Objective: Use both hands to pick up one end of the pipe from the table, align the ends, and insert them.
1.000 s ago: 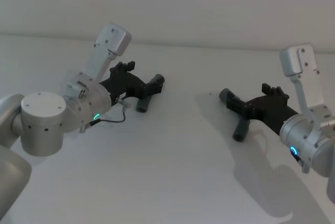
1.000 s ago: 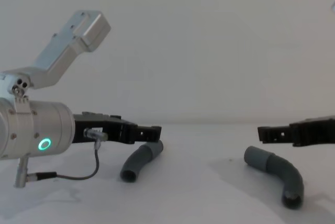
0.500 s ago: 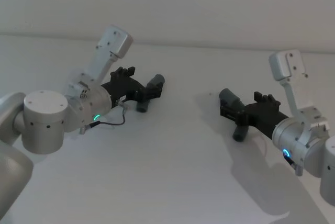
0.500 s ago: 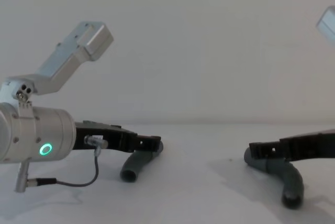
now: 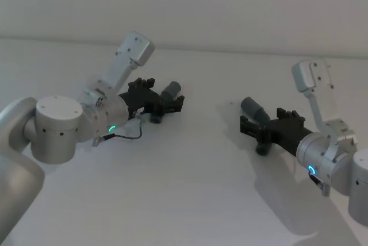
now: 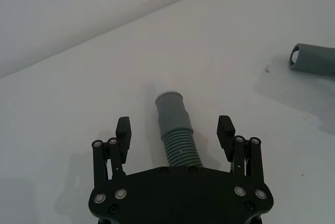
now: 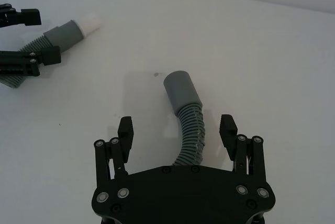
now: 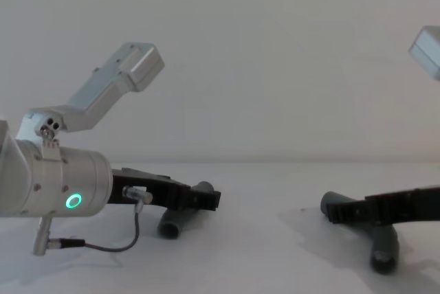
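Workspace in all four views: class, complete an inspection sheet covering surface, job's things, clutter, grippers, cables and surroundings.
Surface: white table, one small dark speck near the right pipe piece.
Job's things: left pipe piece and right pipe piece both lie on the table, apart; the left one ends in a grey cuff.
Clutter: nothing seen.
Grippers: left gripper open, straddling the left pipe piece, fingers clear of it; right gripper open, straddling the right pipe piece likewise.
Cables: thin dark cable looping under the left wrist.
Surroundings: plain pale wall.
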{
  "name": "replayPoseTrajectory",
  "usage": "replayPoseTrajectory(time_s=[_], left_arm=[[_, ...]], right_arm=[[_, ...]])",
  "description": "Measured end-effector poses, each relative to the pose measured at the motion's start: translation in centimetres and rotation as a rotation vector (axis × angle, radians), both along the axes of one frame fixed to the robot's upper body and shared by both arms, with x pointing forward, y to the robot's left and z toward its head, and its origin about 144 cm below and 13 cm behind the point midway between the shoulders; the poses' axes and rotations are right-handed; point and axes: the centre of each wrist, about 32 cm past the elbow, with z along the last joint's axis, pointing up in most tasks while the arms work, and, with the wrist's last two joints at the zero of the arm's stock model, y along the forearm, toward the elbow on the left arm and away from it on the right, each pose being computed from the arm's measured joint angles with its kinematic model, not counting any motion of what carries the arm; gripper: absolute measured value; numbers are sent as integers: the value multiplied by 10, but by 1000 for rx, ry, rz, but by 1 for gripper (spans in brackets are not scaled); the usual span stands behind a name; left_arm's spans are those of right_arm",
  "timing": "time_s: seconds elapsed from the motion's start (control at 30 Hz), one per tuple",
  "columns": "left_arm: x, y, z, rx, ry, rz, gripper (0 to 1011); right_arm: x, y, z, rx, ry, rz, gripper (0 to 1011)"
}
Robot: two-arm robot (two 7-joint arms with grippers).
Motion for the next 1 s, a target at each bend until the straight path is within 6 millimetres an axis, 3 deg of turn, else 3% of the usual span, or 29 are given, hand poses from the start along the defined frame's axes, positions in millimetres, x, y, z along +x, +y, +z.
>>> replayPoseTrajectory(time_s=[1.0], left_arm=[[11, -3, -5, 2, 48, 7, 1001]], right_arm=[[8, 1, -10, 6, 40, -21, 1004]])
